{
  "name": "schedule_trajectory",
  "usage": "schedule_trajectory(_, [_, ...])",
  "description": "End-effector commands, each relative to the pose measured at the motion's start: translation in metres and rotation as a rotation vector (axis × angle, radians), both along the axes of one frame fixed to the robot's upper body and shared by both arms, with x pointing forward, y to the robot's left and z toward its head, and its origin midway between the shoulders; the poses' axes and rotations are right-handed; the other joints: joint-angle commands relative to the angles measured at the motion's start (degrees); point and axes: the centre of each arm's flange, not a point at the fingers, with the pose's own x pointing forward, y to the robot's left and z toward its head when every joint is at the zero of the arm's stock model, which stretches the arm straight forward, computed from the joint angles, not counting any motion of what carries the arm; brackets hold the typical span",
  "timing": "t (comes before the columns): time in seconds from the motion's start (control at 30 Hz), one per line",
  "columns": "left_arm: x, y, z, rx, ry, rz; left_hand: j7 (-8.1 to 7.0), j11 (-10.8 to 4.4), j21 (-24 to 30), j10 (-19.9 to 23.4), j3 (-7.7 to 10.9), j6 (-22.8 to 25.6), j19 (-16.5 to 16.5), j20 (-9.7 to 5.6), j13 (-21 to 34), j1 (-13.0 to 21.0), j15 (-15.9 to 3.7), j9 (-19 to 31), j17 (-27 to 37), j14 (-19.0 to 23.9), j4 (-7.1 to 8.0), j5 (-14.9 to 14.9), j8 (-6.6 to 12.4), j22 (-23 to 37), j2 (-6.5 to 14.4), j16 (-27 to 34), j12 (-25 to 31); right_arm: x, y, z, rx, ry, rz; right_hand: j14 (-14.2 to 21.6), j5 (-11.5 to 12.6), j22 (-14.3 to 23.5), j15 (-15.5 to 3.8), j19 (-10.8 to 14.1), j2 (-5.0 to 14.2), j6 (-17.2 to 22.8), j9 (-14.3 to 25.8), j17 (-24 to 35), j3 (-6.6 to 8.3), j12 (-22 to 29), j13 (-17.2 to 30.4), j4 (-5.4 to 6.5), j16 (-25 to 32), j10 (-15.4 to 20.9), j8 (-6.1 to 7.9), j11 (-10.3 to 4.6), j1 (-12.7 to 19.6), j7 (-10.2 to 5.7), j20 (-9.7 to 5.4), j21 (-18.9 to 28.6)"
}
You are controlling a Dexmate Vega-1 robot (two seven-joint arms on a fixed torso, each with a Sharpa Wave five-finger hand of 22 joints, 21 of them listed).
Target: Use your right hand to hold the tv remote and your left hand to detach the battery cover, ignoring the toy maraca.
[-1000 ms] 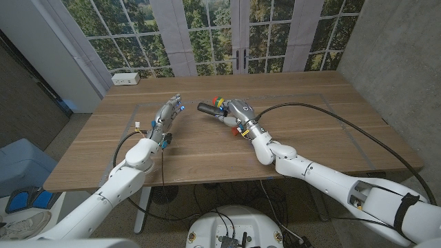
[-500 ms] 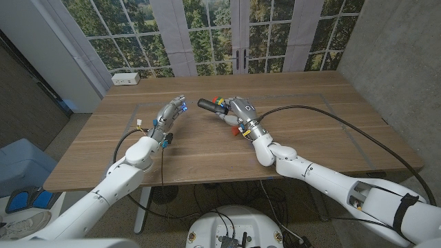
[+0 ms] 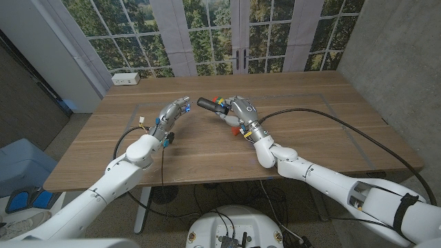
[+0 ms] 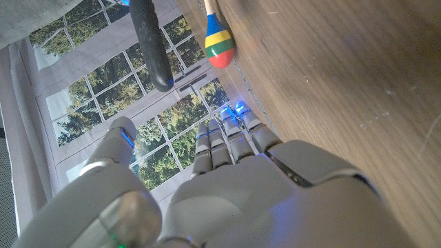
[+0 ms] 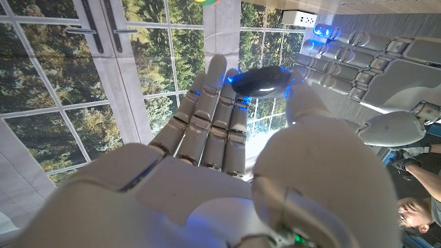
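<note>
Right hand: raised above the far middle of the wooden table, fingers and thumb closed round the tv remote, a dark slim bar whose free end juts toward the left hand, which hangs nearby with fingers apart and nothing in them. Handling, as judged: light, rigid, smooth plastic liable to slip, best clamped along its long edges so the battery cover can be pushed off with a fingertip. Toy maraca, striped, lies just beside; no brand or lettering legible.
</note>
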Motion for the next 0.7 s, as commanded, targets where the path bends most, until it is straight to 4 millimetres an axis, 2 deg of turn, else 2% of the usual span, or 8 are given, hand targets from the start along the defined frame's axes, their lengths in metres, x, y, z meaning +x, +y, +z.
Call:
schedule_trajectory(0.03, [0.0003, -0.0071, 0.0092, 0.032, 0.016, -0.014, 0.81, -0.54, 1.1, 4.52, -0.53, 3.57, 3.8, 0.23, 0.34, 3.14, -2.82, 0.29, 0.42, 4.58, 0.08, 0.31, 1.01, 0.45, -0.57, 1.07, 1.05, -0.0027, 0.0025, -0.0003, 0.009, -0.051, 0.035, 1.41, 1.34, 0.17, -8.26, -0.25, 4.2, 8.39, 1.35, 0.48, 0.66, -0.22, -0.09, 0.85, -0.35, 11.39, 0.41, -11.59, 4.9, -8.67, -2.6, 0.56])
schedule_trajectory(0.07, [0.0004, -0.0077, 0.0097, 0.035, 0.016, -0.011, 0.88, -0.95, 1.24, 5.11, -0.64, 4.0, 4.37, 0.11, 0.38, 3.71, -2.94, 0.32, 0.46, 5.32, 0.07, 0.31, 1.1, 0.49, -0.7, 1.23, 1.1, -0.0025, 0.003, 0.0001, 0.01, -0.053, 0.039, 1.33, 1.35, 0.17, -8.25, -0.32, 4.15, 8.46, 1.32, 0.54, 0.63, -0.23, 0.0, 0.85, -0.47, 11.31, 0.44, -11.7, 4.88, -8.7, -2.64, 0.6])
schedule_trajectory(0.13, [0.0004, -0.0087, 0.0106, 0.042, 0.017, -0.007, 0.97, -0.81, 1.43, 6.51, -0.79, 5.13, 5.15, 0.12, 0.45, 4.77, -3.31, 0.4, 0.52, 6.11, 0.03, 0.31, 1.45, 0.57, -0.87, 1.36, 1.34, -0.0022, 0.004, 0.0005, 0.009, -0.057, 0.044, 1.3, 1.4, 0.17, -8.26, -0.37, 4.15, 8.44, 1.33, 0.71, 0.6, -0.23, 0.08, 0.87, -0.62, 11.36, 0.5, -11.78, 4.9, -8.73, -2.68, 0.7])
schedule_trajectory(0.17, [0.0005, -0.0091, 0.0111, 0.045, 0.018, -0.007, 0.97, -1.33, 1.52, 7.27, -0.97, 5.78, 5.57, -0.02, 0.49, 5.31, -3.84, 0.45, 0.58, 6.93, 0.07, 0.28, 1.66, 0.61, -1.0, 1.58, 1.44, -0.0021, 0.0044, 0.0006, 0.01, -0.059, 0.048, 1.29, 1.42, 0.17, -8.25, -0.42, 4.16, 8.47, 1.28, 0.81, 0.57, -0.34, -0.09, 0.9, -0.71, 11.43, 0.51, -11.72, 4.87, -8.73, -2.72, 0.76])
schedule_trajectory(0.43, [0.0016, -0.0109, 0.0127, 0.045, 0.026, -0.026, 1.26, -2.39, 2.19, 11.77, -1.16, 9.81, 8.07, -0.11, 0.64, 9.59, -4.62, 0.71, 0.84, 10.46, 0.08, 0.21, 2.98, 0.78, -0.33, 2.59, 2.11, -0.0026, 0.0061, 0.0004, 0.01, -0.076, 0.062, 1.38, 1.57, 0.16, -8.27, -0.6, 4.2, 8.51, 1.1, 1.36, 0.46, -0.46, -0.06, 1.0, -1.19, 11.58, 0.6, -11.68, 4.81, -8.81, -2.74, 1.11])
schedule_trajectory(0.47, [0.0021, -0.0113, 0.013, 0.046, 0.027, -0.031, 1.39, -2.43, 2.28, 12.33, -1.29, 10.72, 8.38, -0.19, 0.66, 9.99, -4.62, 0.74, 0.89, 10.87, 0.15, 0.17, 3.29, 0.81, -0.24, 2.73, 2.18, -0.0026, 0.0063, 0.0003, 0.009, -0.08, 0.061, 1.4, 1.58, 0.16, -8.32, -0.62, 4.14, 8.48, 1.08, 1.45, 0.43, -0.44, 0.01, 0.94, -1.21, 11.6, 0.6, -11.74, 4.87, -8.82, -2.72, 1.15])
schedule_trajectory(0.57, [0.0036, -0.0124, 0.0139, 0.042, 0.027, -0.047, 1.2, -1.36, 2.41, 13.25, -1.51, 11.84, 8.84, -0.28, 0.72, 10.7, -4.7, 0.8, 0.99, 11.7, 0.28, 0.11, 3.64, 0.84, 0.05, 3.04, 2.27, -0.0026, 0.0066, -0.0002, 0.007, -0.085, 0.062, 1.41, 1.63, 0.15, -8.3, -0.69, 4.16, 8.51, 1.01, 1.65, 0.4, -0.48, 0.05, 0.96, -1.4, 11.64, 0.64, -11.71, 4.86, -8.87, -2.75, 1.28])
schedule_trajectory(0.7, [0.0065, -0.0148, 0.0153, 0.038, 0.034, -0.084, 1.0, -1.73, 2.59, 15.76, -1.79, 13.53, 9.48, -0.33, 0.84, 11.77, -4.99, 0.9, 1.13, 13.22, 0.42, 0.05, 4.17, 0.89, 0.65, 3.64, 2.84, -0.0028, 0.0068, -0.0014, 0.005, -0.1, 0.068, 1.39, 1.68, 0.15, -8.32, -0.88, 4.1, 8.44, 0.99, 1.89, 0.35, -0.5, 0.27, 0.94, -1.61, 11.48, 0.67, -11.69, 4.9, -9.13, -2.87, 1.38])
